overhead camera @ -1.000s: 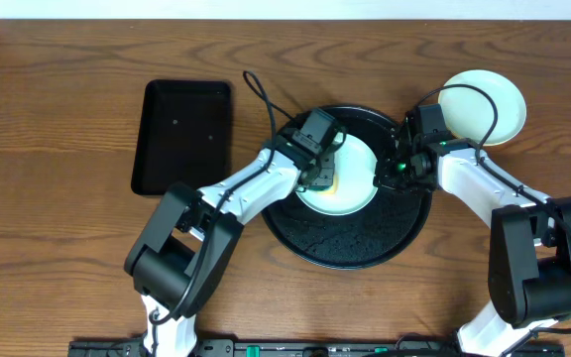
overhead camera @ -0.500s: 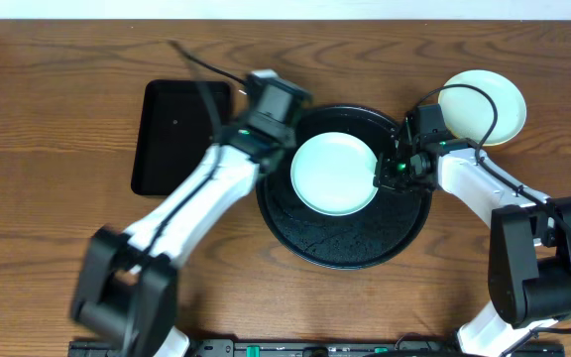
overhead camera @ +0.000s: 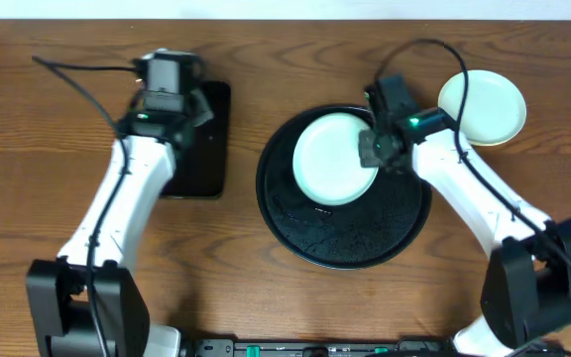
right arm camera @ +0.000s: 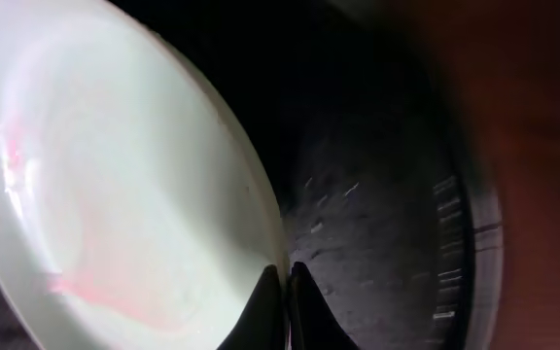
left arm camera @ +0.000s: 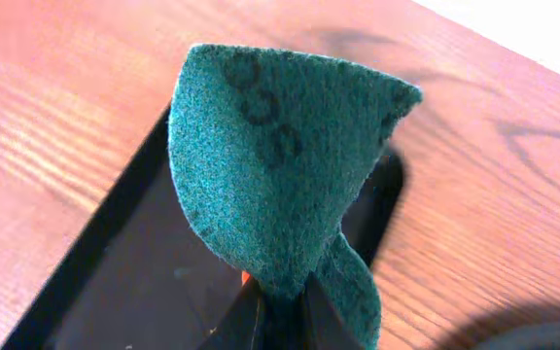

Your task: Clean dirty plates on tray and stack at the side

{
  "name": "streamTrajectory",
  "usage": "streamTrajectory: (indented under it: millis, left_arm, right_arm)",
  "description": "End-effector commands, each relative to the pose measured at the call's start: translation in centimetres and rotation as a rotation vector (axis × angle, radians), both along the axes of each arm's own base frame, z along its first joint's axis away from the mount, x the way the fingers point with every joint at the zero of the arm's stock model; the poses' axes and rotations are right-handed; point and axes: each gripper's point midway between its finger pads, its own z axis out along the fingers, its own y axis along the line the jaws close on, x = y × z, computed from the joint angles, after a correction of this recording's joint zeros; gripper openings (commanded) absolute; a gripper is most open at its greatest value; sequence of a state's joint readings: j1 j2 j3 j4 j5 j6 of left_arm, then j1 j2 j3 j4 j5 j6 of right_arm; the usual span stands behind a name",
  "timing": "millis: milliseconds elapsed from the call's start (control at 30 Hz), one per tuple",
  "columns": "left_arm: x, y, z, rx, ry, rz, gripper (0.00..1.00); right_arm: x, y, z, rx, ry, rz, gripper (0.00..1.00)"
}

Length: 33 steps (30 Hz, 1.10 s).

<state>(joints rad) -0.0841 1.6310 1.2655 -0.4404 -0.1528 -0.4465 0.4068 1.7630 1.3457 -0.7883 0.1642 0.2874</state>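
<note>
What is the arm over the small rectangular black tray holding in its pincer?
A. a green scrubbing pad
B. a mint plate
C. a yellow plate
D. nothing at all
A: the left wrist view shows the left pincer shut on a green scrubbing pad above the rectangular tray.

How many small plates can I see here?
2: one mint plate held over the round black tray, one pale plate on the table right of it. Another could be hidden beneath either.
</note>
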Motion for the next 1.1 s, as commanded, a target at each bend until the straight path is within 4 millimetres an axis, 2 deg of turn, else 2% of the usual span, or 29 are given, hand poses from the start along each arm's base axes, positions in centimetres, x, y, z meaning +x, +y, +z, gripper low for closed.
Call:
streamTrajectory:
  millis: [0,67,167,333,433,600,667,733,833,933,967,1000,1067]
  left_arm:
    - [0.1,1.1,-2.5,-0.104,0.061,-0.011,0.08]
    - [0.1,2.1,-3.9,-0.144,0.092,0.002,0.08]
    - [0.1,2.5,-6.4,-0.222,0.147,0.0,0.08]
    - [-0.2,3.4,-9.8,-0.254,0.223,0.025,0.08]
    - [-0.3,3.5,-10.3,-0.255,0.232,0.027,0.17]
    - [-0.1,3.5,-10.2,-0.255,0.226,0.026,0.4]
    - [-0.1,3.5,-10.1,-0.254,0.222,0.026,0.41]
    - [0.1,3.5,-9.6,-0.253,0.209,0.025,0.41]
    - [0.5,3.6,-7.8,-0.248,0.166,0.02,0.41]
    - [0.6,3.6,-4.5,-0.24,0.092,0.011,0.41]
    - [0.5,3.6,-2.7,-0.236,0.05,0.006,0.42]
    - [0.5,3.6,-2.1,-0.234,0.036,0.004,0.43]
    - [0.3,3.5,0.5,-0.227,-0.024,-0.003,0.46]
  right_arm:
    - [1.9,-1.8,5.1,-0.293,-0.2,0.023,0.01]
    - [2.2,-1.6,7.0,-0.406,-0.275,0.027,0.01]
    - [2.2,-1.2,9.4,-0.527,-0.368,0.012,0.01]
    - [1.4,0.9,11.5,-0.648,-0.455,0.057,0.01]
    - [0.9,1.7,12.2,-0.69,-0.482,0.074,0.01]
    - [0.5,2.0,12.9,-0.728,-0.513,0.07,0.01]
    - [0.5,2.1,12.9,-0.727,-0.513,0.07,0.01]
    - [0.5,2.0,12.9,-0.728,-0.512,0.071,0.01]
    - [0.5,2.1,12.9,-0.716,-0.518,0.057,0.01]
    - [0.5,2.1,12.9,-0.697,-0.528,0.034,0.01]
    - [0.5,2.1,12.9,-0.696,-0.529,0.033,0.01]
    - [0.5,2.1,12.9,-0.696,-0.529,0.033,0.01]
    - [0.5,2.1,12.9,-0.696,-0.529,0.032,0.01]
